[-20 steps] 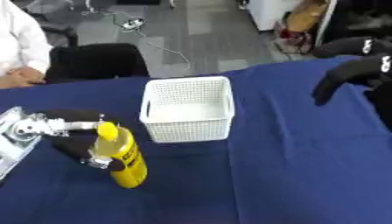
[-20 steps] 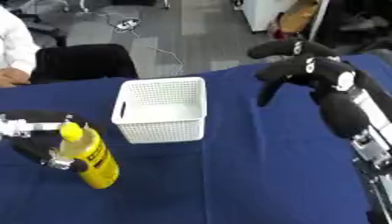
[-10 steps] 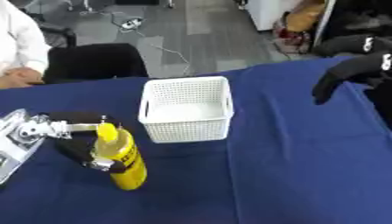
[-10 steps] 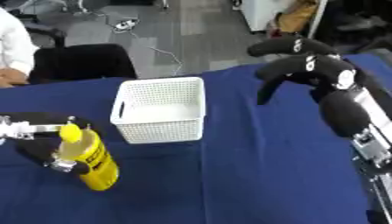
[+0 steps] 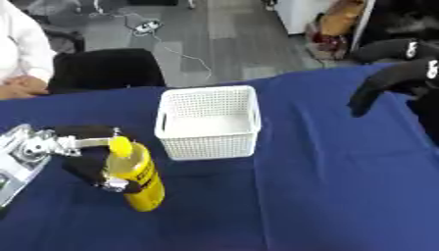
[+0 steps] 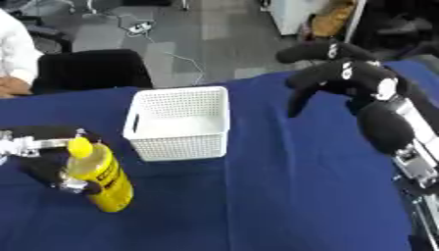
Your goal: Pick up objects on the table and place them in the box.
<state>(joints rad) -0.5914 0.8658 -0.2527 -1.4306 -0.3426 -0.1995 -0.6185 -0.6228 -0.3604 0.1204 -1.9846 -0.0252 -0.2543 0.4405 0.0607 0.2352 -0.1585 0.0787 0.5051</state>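
- The left robot hand [image 5: 90,164] comes in from the left edge, and its black fingers are curled round the lower body of a yellow bottle [image 5: 135,178].
- The yellow bottle stands nearly upright, tilted a little, on the blue tabletop [image 5: 326,196], with its yellow cap at the top and a dark label on its side.
- A silver wrist joint [image 5: 38,146] shows just left of the bottle's cap.
- The white box [image 5: 208,121], a perforated basket with an open top, sits on the tabletop behind and to the right of the bottle, near it but not touching.
- Inside the box only its pale floor shows.
- The right robot hand [image 6: 343,73] hangs above the tabletop's far right part, well apart from the box; its black fingers droop downward, relaxed and spread, holding nothing.
- The right forearm [image 6: 399,127] runs down toward the lower right corner of the right eye view.
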